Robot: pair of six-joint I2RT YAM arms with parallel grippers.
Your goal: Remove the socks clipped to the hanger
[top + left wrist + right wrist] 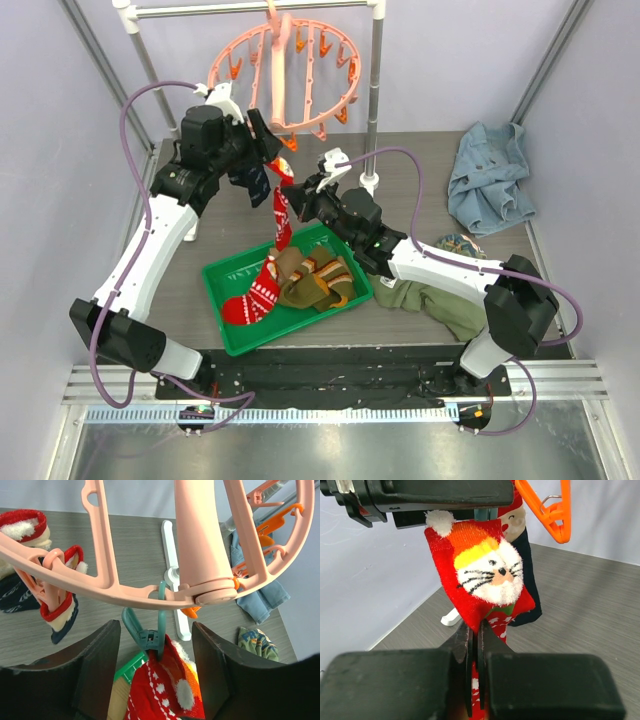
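Clamping the clipped red sock (pixel 485 575), right gripper (pixel 474 635) is closed; left gripper (pixel 155 630) gapes empty (tray (pixel 215 275) holds some, more hang).

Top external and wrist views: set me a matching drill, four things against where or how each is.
1 red Santa sock
2 olive-brown socks
3 denim garment
4 left gripper

a in the green tray
b open astride the teal peg
c heaped on the table's far right
d hanging, pinched by the right gripper

Pairs: 1-d, 2-a, 3-c, 4-b.

Pink hanger (pixel 279 85): red Christmas sock (pixel 485 575) dangles from teal peg (pixel 150 637), navy sock (pixel 529 575) behind.
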